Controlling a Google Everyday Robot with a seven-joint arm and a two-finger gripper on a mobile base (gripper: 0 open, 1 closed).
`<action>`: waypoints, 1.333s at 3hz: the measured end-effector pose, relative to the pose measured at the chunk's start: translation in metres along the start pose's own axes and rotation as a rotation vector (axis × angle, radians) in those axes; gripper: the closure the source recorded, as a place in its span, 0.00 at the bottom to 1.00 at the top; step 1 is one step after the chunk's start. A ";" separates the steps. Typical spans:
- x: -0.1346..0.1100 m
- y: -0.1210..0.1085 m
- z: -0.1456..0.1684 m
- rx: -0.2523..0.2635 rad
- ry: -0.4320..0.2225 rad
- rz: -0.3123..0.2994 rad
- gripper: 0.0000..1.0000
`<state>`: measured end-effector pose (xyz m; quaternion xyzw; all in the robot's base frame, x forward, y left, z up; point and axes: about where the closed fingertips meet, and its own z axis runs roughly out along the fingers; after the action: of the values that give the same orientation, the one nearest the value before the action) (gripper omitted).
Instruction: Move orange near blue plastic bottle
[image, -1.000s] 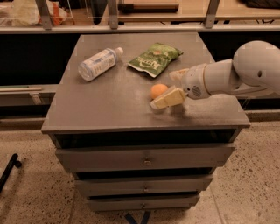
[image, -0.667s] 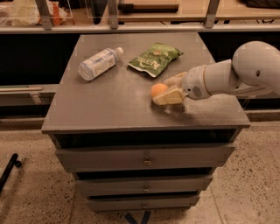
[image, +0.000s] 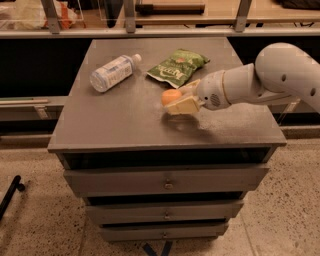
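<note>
The orange (image: 171, 96) sits between the cream fingers (image: 183, 106) of my gripper (image: 176, 98), which is shut on it. It is held slightly above the grey cabinet top (image: 125, 120), near the middle right, with a shadow under it. My white arm reaches in from the right. The blue plastic bottle (image: 112, 73) lies on its side at the back left of the top, cap pointing right. It is about a bottle's length to the left of the orange.
A green crinkled snack bag (image: 178, 66) lies just behind the gripper. The cabinet has several drawers (image: 167, 182) below. A counter edge and dark shelf run behind it. A black bar (image: 10, 195) lies on the floor at left.
The gripper has closed on the orange and carried it a little to the left. The bottle and the snack bag have not moved.
</note>
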<state>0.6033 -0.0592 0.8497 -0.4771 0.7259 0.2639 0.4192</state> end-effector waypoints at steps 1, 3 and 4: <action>-0.022 0.019 0.032 -0.017 -0.010 -0.022 1.00; -0.043 0.018 0.096 0.082 0.016 0.016 1.00; -0.069 -0.006 0.115 0.147 -0.017 0.035 1.00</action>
<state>0.6632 0.0603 0.8505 -0.4301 0.7478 0.2213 0.4548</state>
